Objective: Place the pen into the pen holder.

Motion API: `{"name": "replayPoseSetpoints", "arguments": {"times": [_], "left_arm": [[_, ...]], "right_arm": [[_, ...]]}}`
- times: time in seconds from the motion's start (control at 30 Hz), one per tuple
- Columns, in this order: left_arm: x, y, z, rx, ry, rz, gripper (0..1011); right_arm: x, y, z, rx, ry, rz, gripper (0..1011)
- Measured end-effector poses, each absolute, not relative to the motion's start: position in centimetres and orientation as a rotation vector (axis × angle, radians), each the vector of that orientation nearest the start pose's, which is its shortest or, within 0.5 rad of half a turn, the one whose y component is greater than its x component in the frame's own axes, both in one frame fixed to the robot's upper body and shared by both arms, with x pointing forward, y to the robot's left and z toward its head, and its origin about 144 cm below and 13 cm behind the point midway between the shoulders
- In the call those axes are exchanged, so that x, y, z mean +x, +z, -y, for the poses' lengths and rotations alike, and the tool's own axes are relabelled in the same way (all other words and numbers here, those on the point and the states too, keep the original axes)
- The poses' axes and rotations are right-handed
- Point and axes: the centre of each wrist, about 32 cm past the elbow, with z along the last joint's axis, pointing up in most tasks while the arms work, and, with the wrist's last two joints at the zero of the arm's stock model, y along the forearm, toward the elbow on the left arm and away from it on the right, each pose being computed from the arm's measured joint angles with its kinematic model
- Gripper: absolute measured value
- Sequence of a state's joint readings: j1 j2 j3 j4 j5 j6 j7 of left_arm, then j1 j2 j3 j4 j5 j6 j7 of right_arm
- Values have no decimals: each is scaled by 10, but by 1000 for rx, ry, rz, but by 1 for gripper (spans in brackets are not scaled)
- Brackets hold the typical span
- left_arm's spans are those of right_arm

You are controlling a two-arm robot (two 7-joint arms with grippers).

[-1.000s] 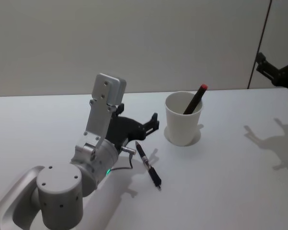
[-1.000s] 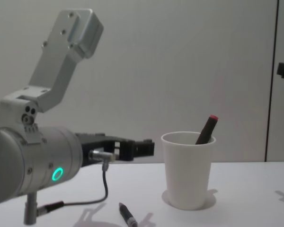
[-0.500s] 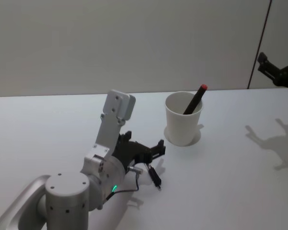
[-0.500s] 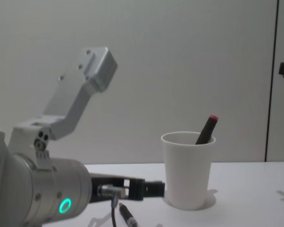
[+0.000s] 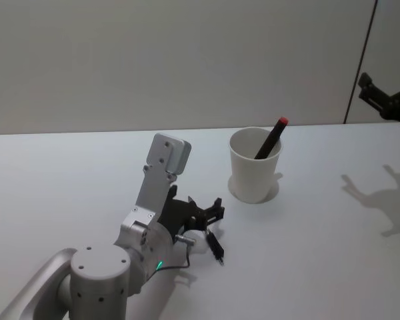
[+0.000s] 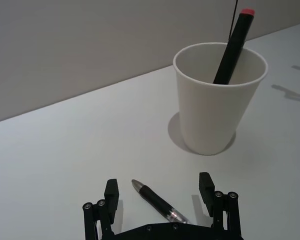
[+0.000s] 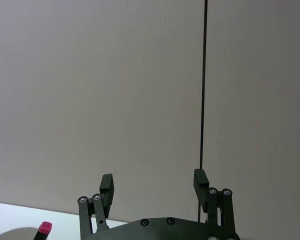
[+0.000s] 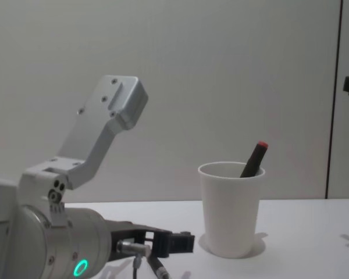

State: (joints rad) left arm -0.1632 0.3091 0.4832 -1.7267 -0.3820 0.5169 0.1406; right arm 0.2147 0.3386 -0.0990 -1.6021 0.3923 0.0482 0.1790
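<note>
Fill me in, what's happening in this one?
The left gripper is down at the table, open, with a finger on either side of the black pen lying there, not yet gripping it. The pen holder stands just beyond, upright, with a red-capped pen leaning inside. The right gripper hangs open, raised off to the right, idle.

Beside the pen (image 6: 157, 201): bare table (image 6: 65, 150) on either side, between the left gripper's (image 6: 159, 182) spread fingers.
Mouth of the pen holder (image 5: 255, 167): partly taken by a leaning red-capped pen (image 5: 270, 139).
</note>
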Motion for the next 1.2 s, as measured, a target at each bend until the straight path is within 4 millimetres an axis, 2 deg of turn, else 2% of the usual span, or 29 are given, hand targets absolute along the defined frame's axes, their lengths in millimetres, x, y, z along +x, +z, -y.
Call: {"name": "replayPoseSetpoints", "arguments": {"times": [0.37,1.2], "left_arm": [[468,1200,-161,346,1214,-123,1001],[480,1195,-167,406,1154,-189,1001]], "right_arm": [[511,1234,293,144,-1278,104,1002],[511,1233,293,144,-1278,103,1002]]}}
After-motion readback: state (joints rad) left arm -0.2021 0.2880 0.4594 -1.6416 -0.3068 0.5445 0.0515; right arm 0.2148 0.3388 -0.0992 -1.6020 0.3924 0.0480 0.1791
